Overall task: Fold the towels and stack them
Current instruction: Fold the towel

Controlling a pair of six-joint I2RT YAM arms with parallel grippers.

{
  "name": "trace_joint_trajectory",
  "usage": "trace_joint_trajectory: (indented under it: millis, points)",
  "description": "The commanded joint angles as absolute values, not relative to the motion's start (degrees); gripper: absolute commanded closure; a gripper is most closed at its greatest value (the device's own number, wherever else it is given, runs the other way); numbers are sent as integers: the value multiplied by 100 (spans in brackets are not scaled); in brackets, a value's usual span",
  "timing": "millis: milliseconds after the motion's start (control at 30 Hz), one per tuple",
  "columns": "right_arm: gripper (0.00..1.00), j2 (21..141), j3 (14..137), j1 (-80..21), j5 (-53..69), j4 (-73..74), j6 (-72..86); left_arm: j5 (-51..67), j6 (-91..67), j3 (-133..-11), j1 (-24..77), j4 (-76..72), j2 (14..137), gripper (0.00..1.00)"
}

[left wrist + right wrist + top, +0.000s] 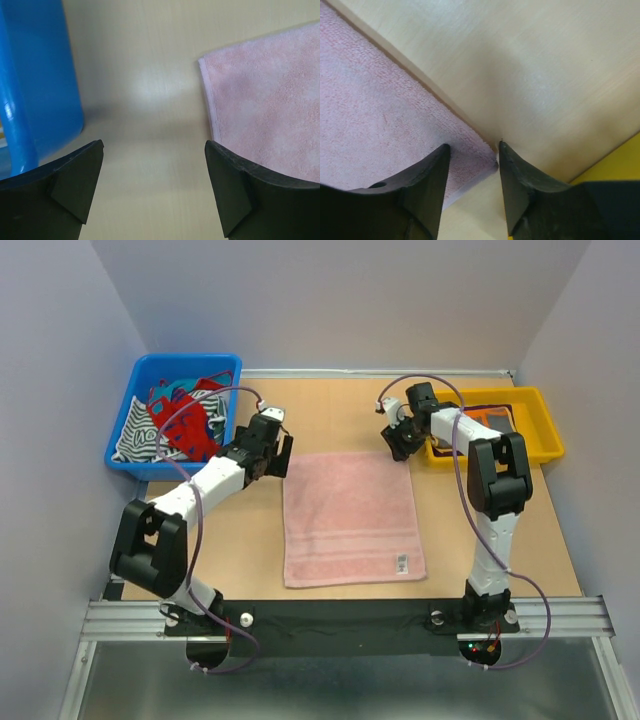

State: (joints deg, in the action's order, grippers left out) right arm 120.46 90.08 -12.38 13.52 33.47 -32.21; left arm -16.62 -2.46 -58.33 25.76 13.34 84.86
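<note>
— Step?
— First fold, we judge. Pale pink towel (350, 520) lies flat; our right jaws, apart, straddle its corner; left jaws wide, corner just ahead-right.
— Next we'd shift left, then pinch both.

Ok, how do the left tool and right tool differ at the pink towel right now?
The left tool stands wide open; the right tool is much narrower. The left tool frames mostly bare table, with the pink towel only at one side; the right tool straddles the towel's far-right corner. Both are at the towel's far edge, neither clamped on it.
</note>
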Motion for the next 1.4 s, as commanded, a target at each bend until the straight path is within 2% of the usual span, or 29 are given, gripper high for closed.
trace_joint_trajectory:
  millis: [0,67,200,333,367,433,567,767,967,1000,1300,1367]
  points:
    - [56,12366,9123,-1213,1362,3814,-3349,-1450,-62,-6371,2549,1432,8946,6]
    - [60,12392,9114,-1213,1511,3884,-3357,-1371,104,-6914,2549,1625,9245,6]
    - [60,12384,9062,-1213,1608,3964,-3445,-1345,491,-7233,2540,1556,9588,8]
    - [85,12384,9009,-1213,1679,4034,-3515,-855,957,-7671,2409,1600,10114,8]
    - [89,12384,8991,-1222,1687,4043,-3516,-766,1036,-7751,2382,1643,10212,8]
    - [88,12392,8991,-1213,1722,4060,-3516,-390,1239,-8041,2286,1827,10484,10]
    - [96,12419,9009,-1213,1828,4087,-3533,148,1581,-8375,2215,2109,10827,11]
    - [96,12428,9026,-1213,1837,4122,-3542,596,1863,-8763,2162,2583,11328,16]
    - [96,12445,9044,-1204,1872,4140,-3516,607,1916,-8639,2145,2303,11496,20]
    - [96,12463,9044,-1213,1872,4140,-3516,572,1899,-8666,2136,2311,11548,23]
    - [96,12419,9000,-1213,1846,4166,-3516,957,1846,-8807,2030,2338,12128,25]
    - [96,12410,9000,-1222,1837,4166,-3507,1132,1872,-8780,1995,2425,12260,27]
